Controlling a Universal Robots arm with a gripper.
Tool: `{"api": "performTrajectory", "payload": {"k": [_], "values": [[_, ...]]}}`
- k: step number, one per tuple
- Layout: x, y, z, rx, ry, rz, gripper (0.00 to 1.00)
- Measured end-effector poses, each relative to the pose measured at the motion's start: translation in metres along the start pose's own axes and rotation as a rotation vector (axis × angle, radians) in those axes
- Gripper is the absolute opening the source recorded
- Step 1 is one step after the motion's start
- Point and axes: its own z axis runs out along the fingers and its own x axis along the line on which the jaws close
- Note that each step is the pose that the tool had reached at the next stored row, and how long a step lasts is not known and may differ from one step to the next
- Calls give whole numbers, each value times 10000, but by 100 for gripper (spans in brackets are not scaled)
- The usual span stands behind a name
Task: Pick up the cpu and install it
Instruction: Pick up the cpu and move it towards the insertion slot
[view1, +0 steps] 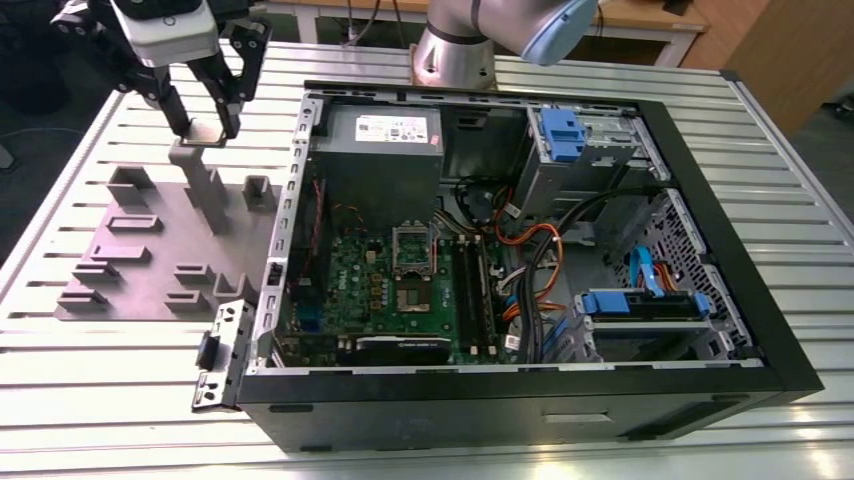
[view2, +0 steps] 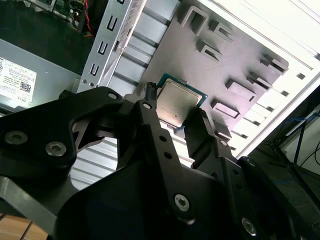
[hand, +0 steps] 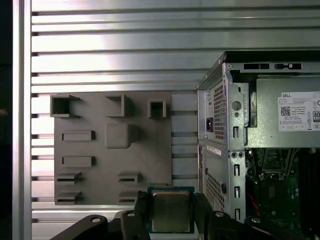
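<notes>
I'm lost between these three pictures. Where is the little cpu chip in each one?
Exterior view: the cpu is held in the end effector, at the exterior view's upper left, over the grey holder plate.
First wrist view: cpu in the end effector, plate beyond.
Second wrist view: cpu, metal top showing.
Shared landmark: the grey holder plate.

You'll find the cpu (hand: 171, 217) dull silvery-grey on top with a thin teal-green rim, set between the black fingers of the gripper (view1: 204, 130). The fixture plate (view1: 147, 250) is plain matte grey, and the table (view1: 80, 400) under it is striped in silver-white slats. The computer case (view1: 534, 415) is black outside. Inside you have a green motherboard (view1: 387, 290), a grey power supply (view1: 380, 160) with a white label, blue drive latches (view1: 561, 130) and orange cables (view1: 521, 232).
</notes>
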Motion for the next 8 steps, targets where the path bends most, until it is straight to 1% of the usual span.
{"api": "performTrajectory", "payload": {"k": [8], "values": [[-39, 1, 0, 0, 0, 0, 47]]}}
